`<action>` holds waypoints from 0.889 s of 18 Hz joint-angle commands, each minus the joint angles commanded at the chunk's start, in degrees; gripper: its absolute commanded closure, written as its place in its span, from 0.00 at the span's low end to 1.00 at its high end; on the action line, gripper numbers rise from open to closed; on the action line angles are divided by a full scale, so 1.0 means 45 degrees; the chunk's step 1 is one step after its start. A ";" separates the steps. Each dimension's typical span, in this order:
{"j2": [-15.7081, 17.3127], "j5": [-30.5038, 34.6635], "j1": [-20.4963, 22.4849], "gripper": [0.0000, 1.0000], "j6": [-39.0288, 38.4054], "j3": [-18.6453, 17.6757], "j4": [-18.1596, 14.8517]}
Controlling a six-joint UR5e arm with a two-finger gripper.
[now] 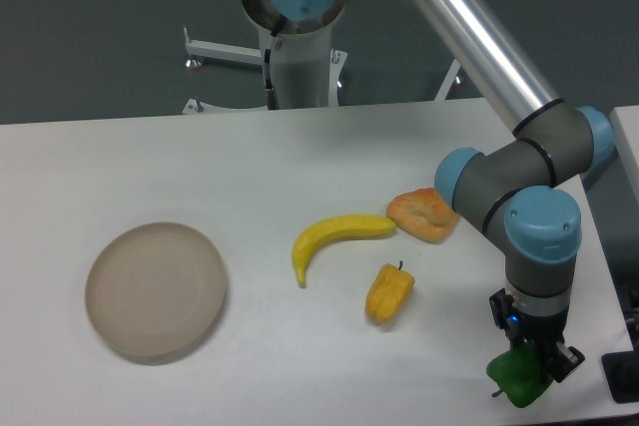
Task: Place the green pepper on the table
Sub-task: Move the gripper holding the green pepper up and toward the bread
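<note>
Near edge, right corner of the table [300,157]: green pepper [517,378] at the gripper [529,366], held well clear of the tabletop. Fingers appear clamped on the pepper's upper part, though dark fingers against dark green leave the exact pinch line unclear. Short stem tip visible at the pepper's lower left.

Handling judgement: light, stiff-walled and hollow, glossy skin likely slippery; lumpy blocky form should sit stable on a flat lobe but may rock or roll if set down on a ridge. Best hold across the broad shoulders near the stem, moderate squeeze only. Release low to avoid a bounce toward the near edge.

Further in, centre-right of the tabletop: yellow-orange pepper [389,293], well apart from the gripper. Just beyond it, banana [334,239], curved, tip toward the near edge. Beside the banana's right end, orange flat item [424,214], possibly a bread or pastry piece. Left side: round beige plate [155,291], nothing on it. Far edge: arm base.
</note>
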 joint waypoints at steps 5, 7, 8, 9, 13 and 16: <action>0.0136 -0.0176 0.0000 0.69 0.0000 -0.0233 -0.0078; 0.0292 -0.0176 0.0000 0.69 -0.0020 -0.0448 -0.0078; 0.0370 -0.0176 0.0000 0.69 -0.0078 -0.0565 -0.0078; 0.0468 -0.0176 0.0000 0.69 -0.0097 -0.0721 -0.0078; 0.1325 -0.0195 0.0000 0.69 -0.0137 -0.2027 -0.0078; 0.2048 -0.0701 0.0233 0.69 0.0000 -0.3121 -0.0078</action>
